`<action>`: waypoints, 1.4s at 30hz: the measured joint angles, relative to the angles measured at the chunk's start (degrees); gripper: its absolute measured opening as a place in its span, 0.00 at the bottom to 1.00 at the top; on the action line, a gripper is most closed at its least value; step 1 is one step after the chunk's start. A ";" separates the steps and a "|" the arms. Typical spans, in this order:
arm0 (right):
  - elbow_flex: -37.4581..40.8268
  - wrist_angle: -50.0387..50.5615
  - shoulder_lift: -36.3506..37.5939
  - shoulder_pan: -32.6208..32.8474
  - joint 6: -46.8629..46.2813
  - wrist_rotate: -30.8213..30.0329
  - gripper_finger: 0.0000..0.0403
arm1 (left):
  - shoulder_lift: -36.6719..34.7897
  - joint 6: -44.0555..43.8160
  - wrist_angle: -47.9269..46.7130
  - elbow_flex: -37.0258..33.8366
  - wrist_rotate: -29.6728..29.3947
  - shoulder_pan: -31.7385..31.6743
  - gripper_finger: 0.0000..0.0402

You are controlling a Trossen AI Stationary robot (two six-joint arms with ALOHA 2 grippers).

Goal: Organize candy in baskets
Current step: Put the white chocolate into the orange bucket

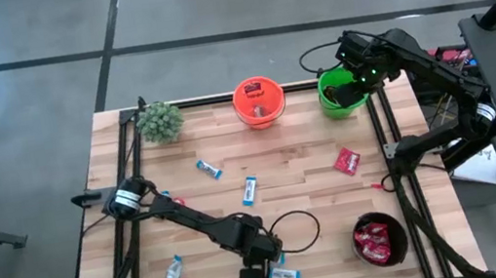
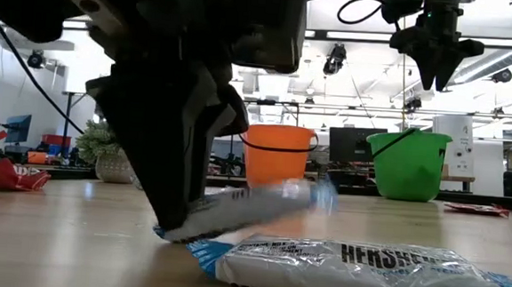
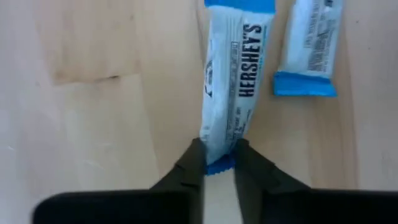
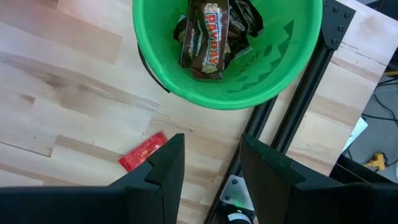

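Blue-and-white Hershey's bar pinched in left end effector; green basket holds PayDay bars.

My overhead camera looks down at an angle on the whole table. My low one sits at tabletop height by the near edge, facing the far edge, close to the left gripper. Both see the orange basket.

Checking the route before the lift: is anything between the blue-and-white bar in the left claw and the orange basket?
Nothing visible blocks it. The left claw is shut on the blue-and-white bar at the table's near edge. Another bar lies flat on the wood roughly along the line to the orange basket, low enough to pass over.
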State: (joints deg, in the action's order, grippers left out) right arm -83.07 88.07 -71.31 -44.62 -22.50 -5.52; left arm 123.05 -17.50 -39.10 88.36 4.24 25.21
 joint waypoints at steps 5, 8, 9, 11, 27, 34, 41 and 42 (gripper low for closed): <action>0.00 0.00 0.00 0.00 -0.01 0.00 0.35 | 0.18 0.03 -0.48 0.45 0.16 0.09 0.00; 0.00 0.00 0.00 0.00 -0.02 0.00 0.35 | 0.28 0.39 -0.77 0.94 0.05 0.10 0.00; 0.00 0.00 0.00 0.00 -0.01 0.00 0.35 | 0.28 0.41 -0.86 1.05 0.00 0.09 0.00; 0.00 0.00 0.00 0.00 -0.02 0.00 0.35 | 0.30 0.44 -1.17 1.41 -0.08 0.11 0.00; 0.00 0.02 0.00 0.02 0.92 -0.02 0.35 | -2.63 0.26 -2.70 1.92 -0.19 0.11 0.00; 0.00 0.04 0.00 0.02 3.66 2.43 0.35 | -3.08 0.34 -8.29 3.83 -0.19 0.11 0.00; 0.00 0.11 0.00 0.04 3.71 4.52 0.35 | -3.61 0.70 -12.72 7.87 -0.23 0.11 0.00; 0.00 0.47 0.00 0.04 3.35 4.56 0.35 | -3.75 0.92 -14.10 8.59 -0.31 0.11 0.00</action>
State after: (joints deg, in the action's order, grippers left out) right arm -83.07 88.54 -71.31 -44.58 -19.15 -0.96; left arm 119.30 -16.57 -53.20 96.94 3.93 25.32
